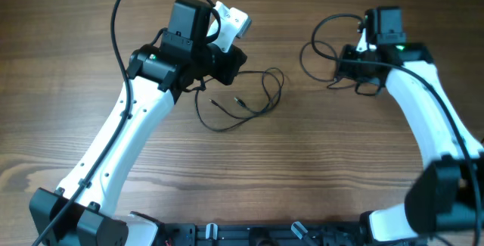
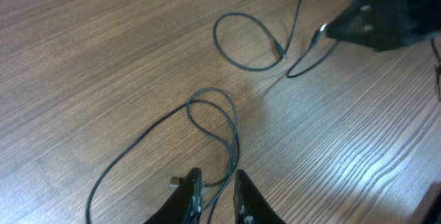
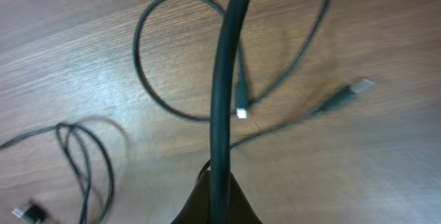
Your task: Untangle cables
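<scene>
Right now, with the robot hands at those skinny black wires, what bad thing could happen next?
1. The left gripper sits only loosely around the looped cable, so lifting may drop it.
2. That cable crosses itself, so a pull could tighten it into a knot.
3. The right gripper is shut on the other cable. Its loose plug might drag across the table and catch in its own loop.
</scene>
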Action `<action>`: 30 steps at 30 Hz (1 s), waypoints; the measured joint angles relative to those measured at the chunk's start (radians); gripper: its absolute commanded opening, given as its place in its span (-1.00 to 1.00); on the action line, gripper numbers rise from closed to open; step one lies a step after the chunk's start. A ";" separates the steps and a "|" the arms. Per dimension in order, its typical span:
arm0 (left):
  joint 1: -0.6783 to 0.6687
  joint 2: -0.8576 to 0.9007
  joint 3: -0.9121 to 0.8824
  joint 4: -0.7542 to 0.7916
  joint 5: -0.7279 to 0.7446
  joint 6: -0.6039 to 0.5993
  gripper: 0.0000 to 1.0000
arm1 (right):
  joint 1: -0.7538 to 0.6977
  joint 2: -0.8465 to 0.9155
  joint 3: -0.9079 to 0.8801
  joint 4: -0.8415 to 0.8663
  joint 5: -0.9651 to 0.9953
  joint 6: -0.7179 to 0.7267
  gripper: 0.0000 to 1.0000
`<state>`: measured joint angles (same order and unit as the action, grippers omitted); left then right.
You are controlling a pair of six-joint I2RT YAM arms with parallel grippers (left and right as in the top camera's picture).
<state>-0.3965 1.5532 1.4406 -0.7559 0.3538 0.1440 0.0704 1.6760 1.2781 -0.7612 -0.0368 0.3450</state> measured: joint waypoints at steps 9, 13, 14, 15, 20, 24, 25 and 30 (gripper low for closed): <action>0.005 0.000 -0.036 -0.003 -0.010 0.000 -0.66 | 0.071 0.206 0.000 0.153 -0.007 0.018 -0.76; 0.005 0.001 -0.065 0.002 -0.013 0.000 -0.66 | 0.070 0.244 0.000 0.173 0.047 0.056 -0.14; 0.005 0.001 -0.074 0.005 -0.013 0.000 -0.66 | 0.070 0.254 0.000 0.174 0.060 0.061 -0.06; 0.005 0.001 -0.082 0.006 -0.013 0.000 -0.66 | 0.070 0.262 0.000 0.174 0.072 0.073 0.01; 0.005 0.001 -0.090 0.022 -0.013 0.000 -0.66 | 0.070 0.286 0.000 0.181 0.104 0.089 0.04; 0.005 0.001 -0.090 0.023 -0.013 0.000 -0.66 | 0.070 0.317 0.000 0.179 0.134 0.135 0.05; 0.005 0.001 -0.090 0.023 -0.013 0.000 -0.66 | 0.070 0.323 0.000 0.179 0.142 0.144 0.05; 0.005 0.001 -0.090 0.023 -0.013 0.008 -0.66 | 0.070 0.330 0.002 0.179 0.169 0.160 0.10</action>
<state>-0.3920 1.5539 1.3510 -0.7326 0.3412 0.1520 0.1406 2.0060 1.2800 -0.5819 0.1326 0.5049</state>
